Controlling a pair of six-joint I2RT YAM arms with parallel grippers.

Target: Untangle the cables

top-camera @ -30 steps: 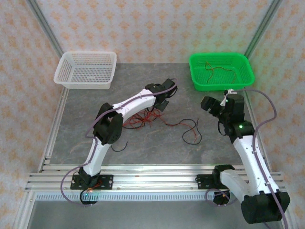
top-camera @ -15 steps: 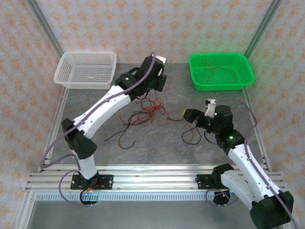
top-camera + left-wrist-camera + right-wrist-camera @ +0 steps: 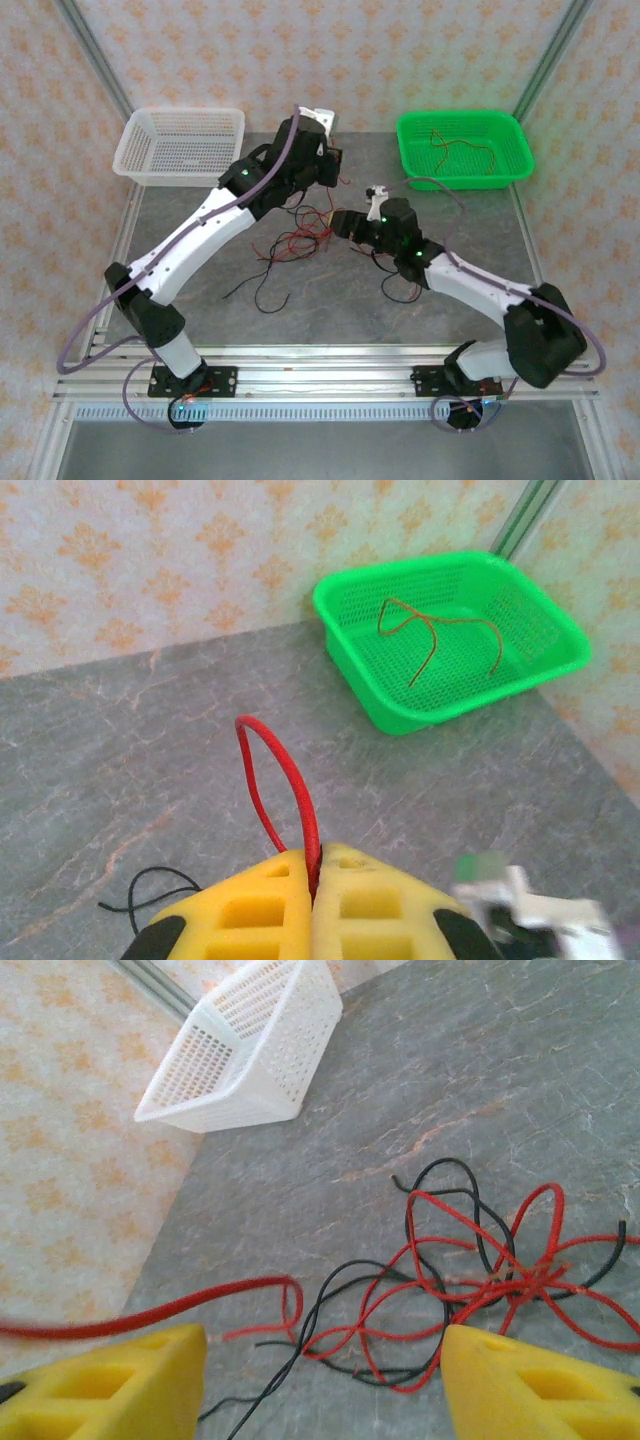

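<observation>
a grey, marble-veined desk point(image 3: 330, 315) sits inside cream walls point(image 3: 300, 50) papered with a repeated orange floral motif. slanted aluminium posts point(image 3: 95, 60) stand at the far corners, and a ribbed aluminium rail point(image 3: 320, 380) runs along the near edge. a white basket point(image 3: 175, 172) stands at the far left of the desk. a green basket point(image 3: 450, 182) stands at the far right with one thin reddish wire point(image 3: 430, 640) lying in it.

the cables point(image 3: 300, 238), thin red and black strands, lie in a loose tangle near the middle of the desk, with black ends trailing toward the near side and a further loop beside the right arm.

the left arm point(image 3: 200, 230) is stretched long and diagonal from its base toward the far centre, its wrist raised above the tangle. the left end effector point(image 3: 315, 875) has its yellow fingers pressed together, pinching a red cable point(image 3: 290, 780) that arches up out of them in a narrow loop.

the right arm point(image 3: 470, 285) is folded low and reaches leftward across the desk to the edge of the tangle. the right end effector point(image 3: 322, 1345) has its yellow fingers spread wide apart, gripping nothing, the knot of cables on the desk between and beyond them. a blurred red strand crosses just above its left finger.
</observation>
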